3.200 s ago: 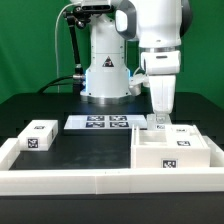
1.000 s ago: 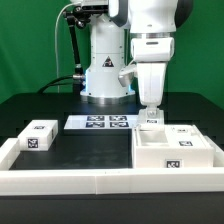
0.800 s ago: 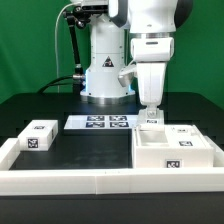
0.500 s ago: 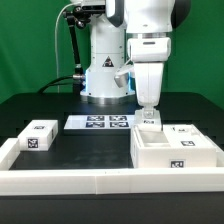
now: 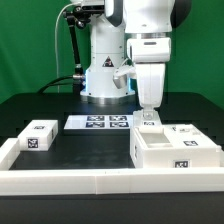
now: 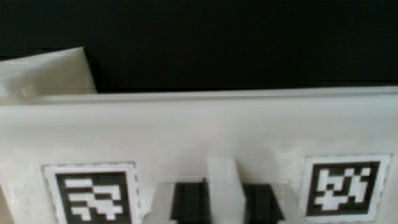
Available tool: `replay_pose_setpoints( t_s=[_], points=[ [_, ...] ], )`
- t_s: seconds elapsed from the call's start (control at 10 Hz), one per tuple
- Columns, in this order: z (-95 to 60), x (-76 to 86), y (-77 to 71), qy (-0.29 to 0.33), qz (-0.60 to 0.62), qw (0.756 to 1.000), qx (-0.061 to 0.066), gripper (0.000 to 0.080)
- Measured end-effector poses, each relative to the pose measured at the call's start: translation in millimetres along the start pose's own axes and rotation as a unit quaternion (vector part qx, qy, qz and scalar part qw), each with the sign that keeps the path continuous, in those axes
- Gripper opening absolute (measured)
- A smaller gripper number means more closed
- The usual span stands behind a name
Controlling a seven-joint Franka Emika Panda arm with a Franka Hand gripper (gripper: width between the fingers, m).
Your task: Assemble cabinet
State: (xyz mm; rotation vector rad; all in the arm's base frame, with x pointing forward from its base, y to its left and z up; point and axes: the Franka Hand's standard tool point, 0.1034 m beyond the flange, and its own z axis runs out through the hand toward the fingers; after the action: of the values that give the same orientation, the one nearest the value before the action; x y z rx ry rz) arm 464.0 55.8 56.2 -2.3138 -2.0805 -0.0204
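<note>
The cabinet is a big white open box with tags, lying at the exterior view's right inside the white border rail. My gripper points straight down onto a separate tagged white panel at its back left. In the wrist view the gripper has its dark fingers on either side of a thin white handle on that panel, between two tags. The jaws are shut on that handle. The box looks slightly turned on the table.
A small white block with a tag sits at the exterior view's left. The marker board lies in front of the robot base. The white border rail runs along the front and left.
The gripper has brought the held panel from the right to the cabinet's back left. Over the last second the cabinet has turned, and its front tag has slid to the exterior view's right.
</note>
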Motion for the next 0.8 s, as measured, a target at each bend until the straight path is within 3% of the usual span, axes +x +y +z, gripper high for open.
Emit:
replay_pose_setpoints(
  t_s=[0.5, 0.8],
  points=[
    [0.2, -1.5, 14.7, 0.001, -0.059, 0.998, 0.0, 0.0071],
    [0.3, -1.2, 14.6, 0.002, -0.058, 0.998, -0.003, 0.0071]
  ],
)
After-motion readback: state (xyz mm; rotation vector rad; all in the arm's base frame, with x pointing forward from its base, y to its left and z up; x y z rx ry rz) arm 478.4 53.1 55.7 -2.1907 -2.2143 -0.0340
